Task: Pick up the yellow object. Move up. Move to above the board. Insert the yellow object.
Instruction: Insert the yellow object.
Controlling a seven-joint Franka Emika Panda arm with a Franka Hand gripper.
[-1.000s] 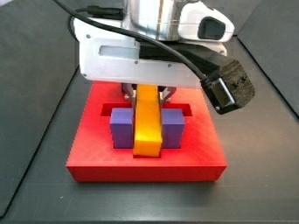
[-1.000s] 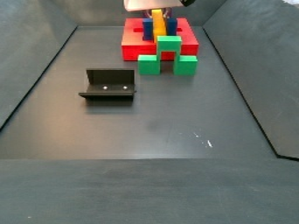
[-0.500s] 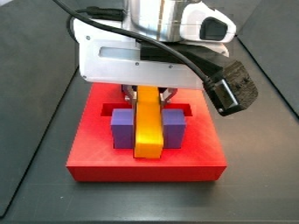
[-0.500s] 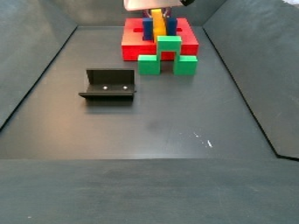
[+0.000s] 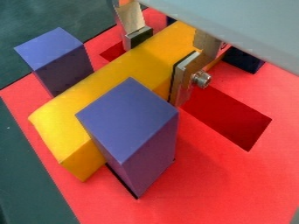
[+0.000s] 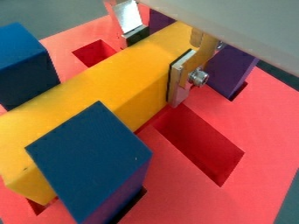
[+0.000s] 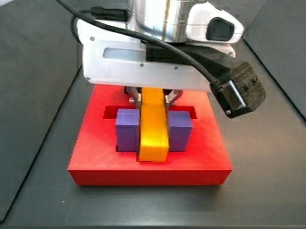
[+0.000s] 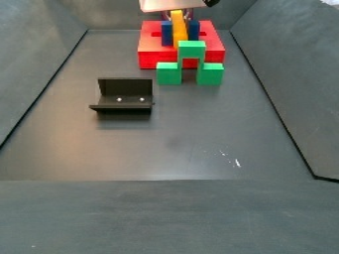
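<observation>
The yellow object (image 5: 122, 83) is a long yellow-orange bar lying level between two purple posts (image 5: 131, 131) on the red board (image 5: 239, 188). My gripper (image 5: 160, 52) is shut on its middle, one silver finger (image 5: 187, 77) pressed on each long side. In a wrist view the bar (image 6: 100, 96) passes blue posts (image 6: 87, 166) on the board (image 6: 257, 122), with the gripper (image 6: 156, 48) clamped on it. In a side view the gripper (image 7: 152, 92) stands over the board (image 7: 149, 170) with the bar (image 7: 152, 130) low between the posts. In a side view the board (image 8: 153, 45) is far back.
Open rectangular slots (image 5: 228, 109) lie in the board beside the bar. Green blocks (image 8: 169, 71) stand at the board's near side. The fixture (image 8: 122, 96) stands on the dark floor left of centre. Dark walls enclose the floor.
The bar and the gripper have shifted very slightly sideways with the purple posts; nothing else has moved.
</observation>
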